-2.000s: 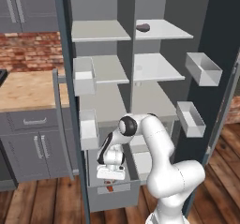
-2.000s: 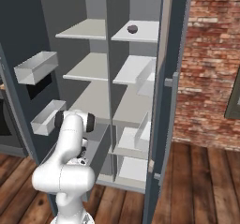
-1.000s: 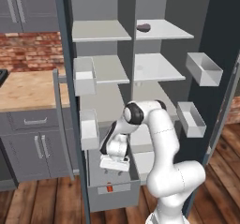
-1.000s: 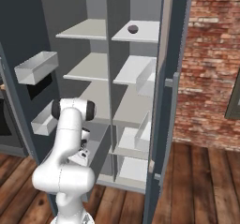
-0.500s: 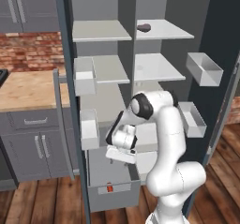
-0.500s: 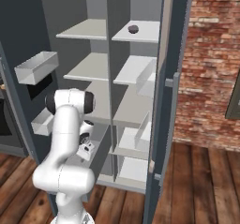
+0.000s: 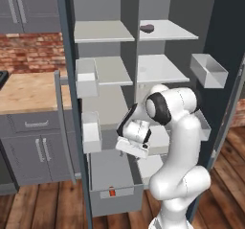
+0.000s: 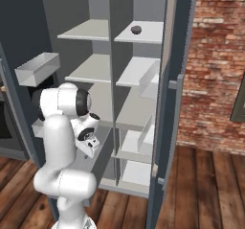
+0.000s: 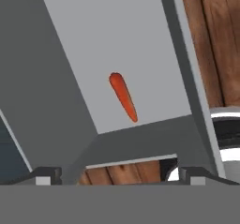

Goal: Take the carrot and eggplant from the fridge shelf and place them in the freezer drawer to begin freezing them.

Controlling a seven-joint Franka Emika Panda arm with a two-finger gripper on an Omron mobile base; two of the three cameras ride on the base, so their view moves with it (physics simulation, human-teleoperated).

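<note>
Fridge (image 7: 225, 41) stands wide open, shelves bare but for one item up top. Below, the freezer drawer (image 7: 117, 197) is pulled out, pale front panel facing the room. The arm (image 7: 184, 142) is bent over it, w/ the gripper (image 7: 131, 146) hanging above the drawer's open top, pointing down into it.

Carrot (image 9: 123, 97) lies on the drawer floor, seen from the hand cam: short orange-red stick, fatter rounded end at one side, tapering to a point, lying flat and alone, apart from the walls. Jaws look spread wide, tips at opposite edges of the hand cam, nothing between them.

So by my read the carrot half is done; eggplant (image 7: 146, 28) is next. It sits on the top right shelf, well apart from the gripper: small dark rounded lump, near the shelf's left side. From the other side (image 8: 136, 29) it's the same dark blob; stem too small to make out.

Next move prob. calls for a big lift and reach up to that shelf, clearing the shelf edges and the door bin (image 7: 208, 70) on the way.
</note>
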